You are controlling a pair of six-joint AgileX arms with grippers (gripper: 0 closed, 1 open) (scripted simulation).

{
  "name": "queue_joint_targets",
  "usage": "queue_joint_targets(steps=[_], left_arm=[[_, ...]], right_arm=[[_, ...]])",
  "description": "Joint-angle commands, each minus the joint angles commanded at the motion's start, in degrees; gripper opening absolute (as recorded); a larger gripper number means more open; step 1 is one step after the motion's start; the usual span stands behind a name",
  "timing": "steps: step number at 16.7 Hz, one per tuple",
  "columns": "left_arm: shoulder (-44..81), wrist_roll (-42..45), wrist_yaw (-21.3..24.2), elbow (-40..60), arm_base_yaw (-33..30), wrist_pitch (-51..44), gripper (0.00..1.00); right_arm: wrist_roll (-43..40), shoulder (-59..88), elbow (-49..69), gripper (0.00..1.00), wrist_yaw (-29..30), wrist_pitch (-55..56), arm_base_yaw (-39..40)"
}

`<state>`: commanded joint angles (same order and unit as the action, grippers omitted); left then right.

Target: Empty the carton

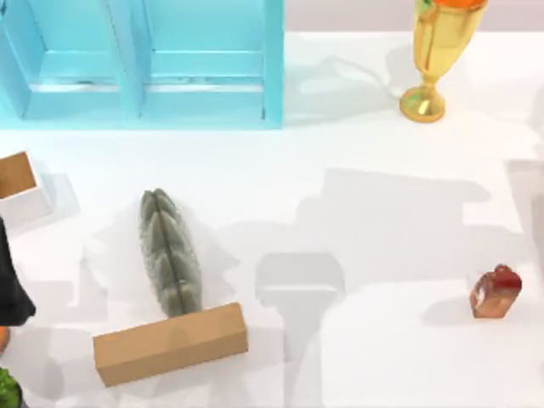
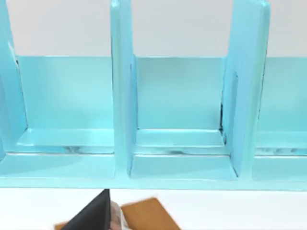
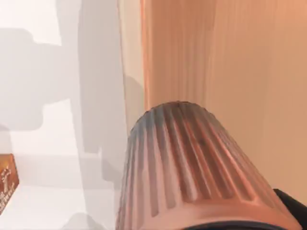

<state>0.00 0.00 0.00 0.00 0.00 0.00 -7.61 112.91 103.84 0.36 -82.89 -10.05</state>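
The carton (image 1: 495, 291) is a small reddish-brown glossy pack with a red gable top. It stands upright on the white table near the right edge, with nothing touching it. A sliver of the carton (image 3: 5, 186) also appears in the right wrist view. My left arm (image 1: 10, 285) is a dark shape at the table's left edge, far from the carton. A black part of my left gripper (image 2: 92, 214) pokes into the left wrist view above the brown-topped white box (image 2: 145, 214). A ribbed, translucent, cup-like object (image 3: 187, 167) sits very close in the right wrist view.
A blue shelf unit (image 1: 144, 64) lines the back left. A gold goblet (image 1: 433, 51) stands at the back right. A small white box with a brown top (image 1: 19, 180) sits at the left. A grey-green ribbed cactus shape (image 1: 170, 253) lies beside a long tan block (image 1: 170, 342).
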Motion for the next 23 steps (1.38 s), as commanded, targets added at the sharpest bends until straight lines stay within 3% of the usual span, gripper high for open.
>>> queue_joint_targets(steps=[8, 11, 23], left_arm=[[0.0, 0.0, 0.0, 0.0, 0.0, 0.0, 1.00], [0.0, 0.0, 0.0, 0.0, 0.0, 0.0, 1.00], [0.0, 0.0, 0.0, 0.0, 0.0, 0.0, 1.00]], right_arm=[[32.9, -10.9, -24.9, 0.00, 1.4, 12.2, 33.1], [41.2, -14.3, -32.3, 0.00, 1.8, 15.9, 41.4], [44.5, -13.9, -38.6, 0.00, 1.9, 23.0, 44.6]])
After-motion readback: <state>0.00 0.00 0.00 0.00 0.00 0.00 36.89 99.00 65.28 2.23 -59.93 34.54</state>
